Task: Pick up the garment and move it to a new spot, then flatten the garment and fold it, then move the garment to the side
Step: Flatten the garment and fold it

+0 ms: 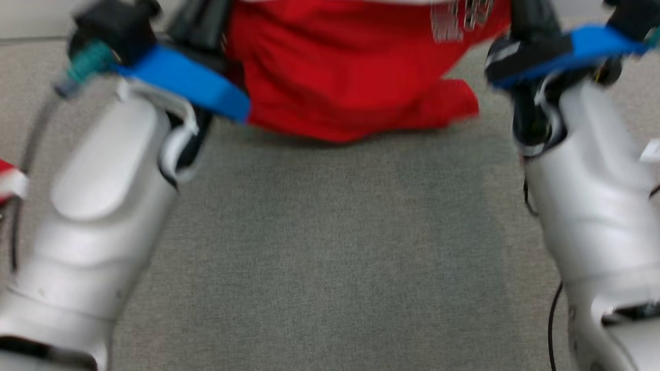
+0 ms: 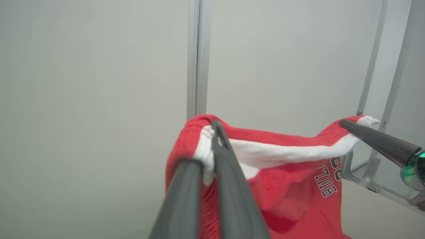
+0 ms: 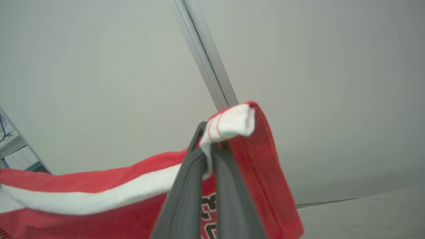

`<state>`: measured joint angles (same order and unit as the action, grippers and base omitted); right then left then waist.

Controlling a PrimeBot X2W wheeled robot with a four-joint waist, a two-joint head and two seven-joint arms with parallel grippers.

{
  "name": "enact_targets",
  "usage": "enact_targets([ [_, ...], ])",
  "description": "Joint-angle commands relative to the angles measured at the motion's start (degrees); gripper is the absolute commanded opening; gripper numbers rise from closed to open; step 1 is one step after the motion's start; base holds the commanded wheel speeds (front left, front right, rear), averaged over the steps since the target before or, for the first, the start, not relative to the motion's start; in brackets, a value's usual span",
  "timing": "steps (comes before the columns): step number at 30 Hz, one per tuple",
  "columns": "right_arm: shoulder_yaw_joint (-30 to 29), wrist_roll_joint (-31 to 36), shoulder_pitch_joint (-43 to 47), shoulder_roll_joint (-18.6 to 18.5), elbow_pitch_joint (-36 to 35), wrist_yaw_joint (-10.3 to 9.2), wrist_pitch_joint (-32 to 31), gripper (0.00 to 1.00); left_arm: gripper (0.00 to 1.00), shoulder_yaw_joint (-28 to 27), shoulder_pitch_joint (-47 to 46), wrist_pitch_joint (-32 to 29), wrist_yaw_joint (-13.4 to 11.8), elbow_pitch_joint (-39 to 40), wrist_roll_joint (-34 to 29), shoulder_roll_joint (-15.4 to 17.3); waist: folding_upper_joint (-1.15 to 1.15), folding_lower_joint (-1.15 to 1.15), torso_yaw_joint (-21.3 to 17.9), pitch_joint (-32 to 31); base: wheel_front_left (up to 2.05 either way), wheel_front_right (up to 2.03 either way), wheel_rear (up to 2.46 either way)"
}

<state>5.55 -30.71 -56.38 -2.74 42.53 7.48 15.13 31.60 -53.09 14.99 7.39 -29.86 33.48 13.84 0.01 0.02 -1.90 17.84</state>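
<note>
Garment (image 1: pixel 350 77), red with white trim, stretched above grey table (image 1: pixel 330 247), left end effector (image 2: pixel 207 142) pinching one corner, right end effector (image 3: pixel 209 142) pinching other

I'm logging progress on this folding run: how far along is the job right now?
Done: the pick-up. The left tool and the right tool are each shut on the white-trimmed edge of the red garment, which is stretched between them. In hand: holding it up, with its lower end seemingly brushing the grey surface. Left: laying it flat, folding it and moving it aside.
</note>
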Motion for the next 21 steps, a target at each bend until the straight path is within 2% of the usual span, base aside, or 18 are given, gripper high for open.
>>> enact_targets([
  [1, -1.04, -1.52, -6.64, -0.27, 2.54, 0.03, 0.02, 0.00, 0.00, -0.56, -6.09, 0.29, 0.12, -1.46, 1.82, 1.17, -0.01, -0.02, 1.27, 3.03, 0.00, 0.00, 0.00],
  [3, -1.19, -3.02, -9.53, -0.20, 3.88, 0.03, 0.01, 0.00, 0.00, -0.71, -8.69, 0.29, 0.12, -1.95, 2.50, 1.58, -0.01, -0.02, 1.13, 3.65, 0.00, 0.00, 0.00],
  [4, -1.37, -5.03, -15.19, -0.23, 6.27, 0.03, 0.03, 0.00, 0.00, 0.55, -13.48, 0.29, 0.12, -2.96, 3.08, 2.25, -0.01, -0.02, 1.07, 4.66, 0.00, 0.00, 0.00],
  [6, -1.51, -6.53, -20.37, -0.31, 8.24, 0.03, 0.02, 0.00, 0.00, 2.09, -18.56, 0.29, 0.12, -3.79, 3.75, 2.89, -0.01, -0.02, 1.11, 5.81, 0.00, 0.00, 0.00],
  [11, -1.77, -7.08, -28.97, -0.26, 10.31, 0.03, 0.02, 0.00, 0.00, 4.01, -27.18, 0.29, 0.12, -4.89, 4.86, 3.36, -0.01, -0.02, 1.30, 7.02, 0.00, 0.00, 0.00],
  [17, -0.96, -7.32, -30.91, -0.25, 9.84, 0.03, 0.02, 0.00, 0.00, 4.97, -30.18, 0.29, 0.12, -4.17, 5.77, 3.00, -0.01, -0.02, 1.47, 7.96, 0.00, 0.00, 0.00],
  [21, 0.53, -7.70, -26.92, -0.30, 10.55, 0.03, 0.02, 0.00, 0.00, 6.81, -26.06, 0.23, 0.12, -3.02, 5.74, 3.33, -0.01, -0.02, 1.57, 8.49, 0.00, 0.00, 0.00],
])
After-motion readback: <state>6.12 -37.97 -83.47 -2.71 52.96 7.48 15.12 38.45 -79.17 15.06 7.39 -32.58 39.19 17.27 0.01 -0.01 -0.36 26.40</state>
